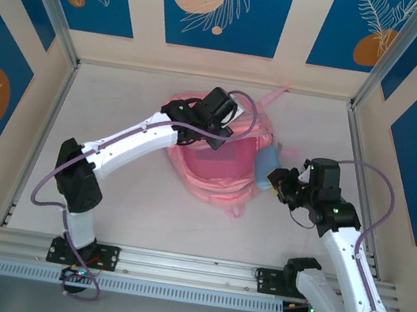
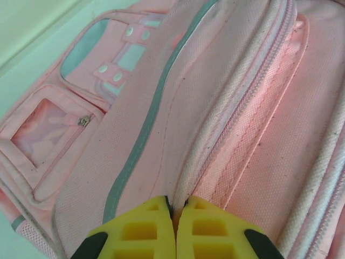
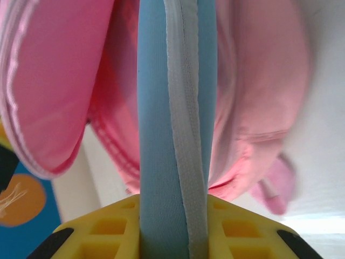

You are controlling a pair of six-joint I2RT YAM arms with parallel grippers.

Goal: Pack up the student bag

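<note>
The student bag [image 1: 215, 165] lies mid-desk [image 1: 123, 94], nearer the far edge. The left hand [image 2: 173, 216] is clenched on the bag's rim by the zip, seemingly to hold the mouth open. The right hand [image 3: 175, 216] grasps a blue pouch [image 3: 161, 108] at that mouth. Next, I judge, the pouch must slide well inside before release. No brand or writing can be read

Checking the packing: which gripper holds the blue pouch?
The right gripper, clamped on the blue zipped pouch; the left gripper instead pinches the pink student bag fabric by a zip.
</note>
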